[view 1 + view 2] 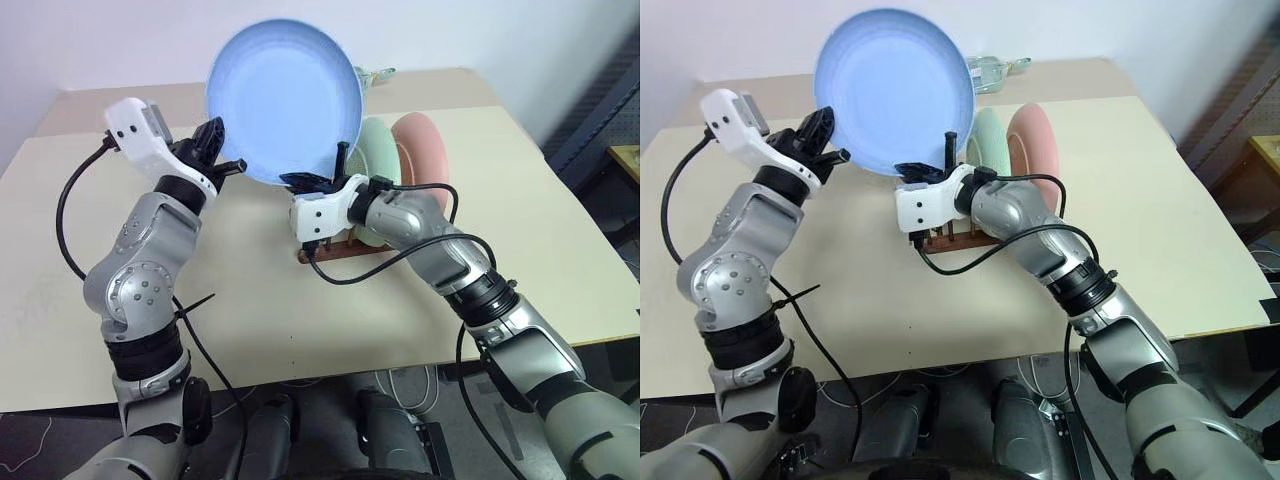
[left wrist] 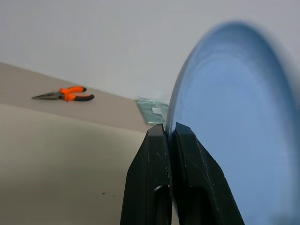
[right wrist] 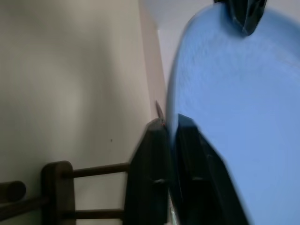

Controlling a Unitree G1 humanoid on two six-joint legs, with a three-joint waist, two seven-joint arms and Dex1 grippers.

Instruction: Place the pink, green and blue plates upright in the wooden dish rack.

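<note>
The blue plate [image 1: 285, 100] hangs upright in the air above the table, its hollow face toward me. My left gripper [image 1: 225, 150] is shut on its left rim; in the left wrist view the two fingers [image 2: 154, 164] pinch the plate's edge [image 2: 234, 117]. My right gripper [image 1: 312, 181] is shut on the plate's lower rim, just above the near end of the wooden dish rack [image 1: 340, 255]. The green plate [image 1: 378, 150] and the pink plate [image 1: 425, 150] stand upright in the rack behind my right wrist, the pink one farthest right.
Orange-handled pliers [image 2: 65, 94] lie near the table's far edge. A clear packet [image 1: 375, 73] rests at the far edge behind the plates. Black cables hang from both wrists. Bare tabletop [image 1: 250, 290] stretches in front of the rack.
</note>
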